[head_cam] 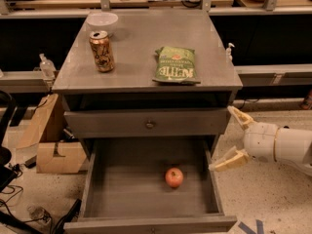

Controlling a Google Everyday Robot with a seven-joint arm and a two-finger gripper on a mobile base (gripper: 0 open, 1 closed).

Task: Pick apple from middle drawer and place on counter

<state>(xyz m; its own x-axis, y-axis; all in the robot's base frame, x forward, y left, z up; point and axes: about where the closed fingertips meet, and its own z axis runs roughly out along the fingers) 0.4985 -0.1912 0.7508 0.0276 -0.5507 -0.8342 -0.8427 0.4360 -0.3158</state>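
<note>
The small red-orange apple [174,177] lies on the flat bottom of the pulled-out grey middle drawer [126,189], right of its centre. The grey counter [141,43] tops the cabinet above it. My gripper [233,138] is at the right, just outside the drawer's right wall and level with it. Its two tan fingers [229,161] are spread wide apart and hold nothing. The gripper is right of the apple and apart from it.
On the counter stand a drink can [102,51] at the left, a white bowl [102,21] behind it and a green chip bag [175,65] at the right. A shut drawer [146,124] sits above the open one. Cardboard boxes [48,140] lie on the floor at the left.
</note>
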